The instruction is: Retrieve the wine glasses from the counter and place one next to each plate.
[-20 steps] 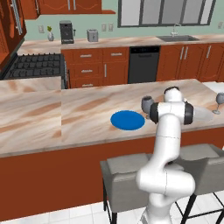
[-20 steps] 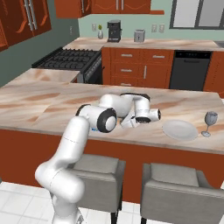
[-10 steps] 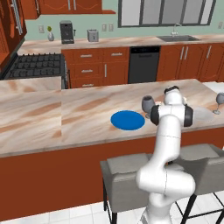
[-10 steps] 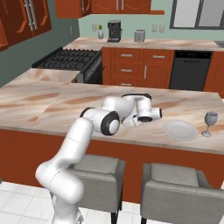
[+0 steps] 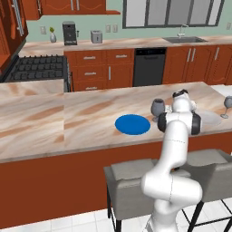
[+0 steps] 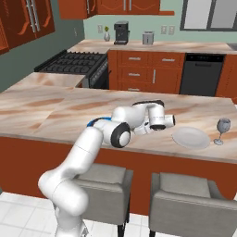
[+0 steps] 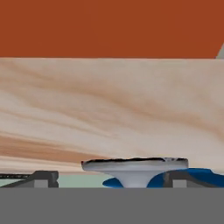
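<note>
One smoky wine glass (image 5: 157,108) stands upright on the bar top just right of the blue plate (image 5: 132,124). My gripper (image 5: 166,108) is level with it from the right and closed on it. In the hand view, which is rolled over, the glass's round foot (image 7: 134,165) lies between the two fingertips (image 7: 43,178), with the blue plate (image 7: 203,177) behind it. A second wine glass (image 5: 228,105) stands right of the pale plate (image 5: 207,118). The right base view shows that glass (image 6: 222,130) beside the pale plate (image 6: 190,137).
Two grey stools (image 5: 131,179) stand at the bar's near side under my arm. Across the aisle, the long counter (image 5: 136,44) carries a coffee machine (image 5: 69,33), a toaster (image 5: 96,36) and a sink (image 5: 186,39). A black stove (image 5: 38,68) sits at its left.
My fingers are still closed on the wine glass. It stays upright beside the blue plate. The hand has shifted right with the glass.
</note>
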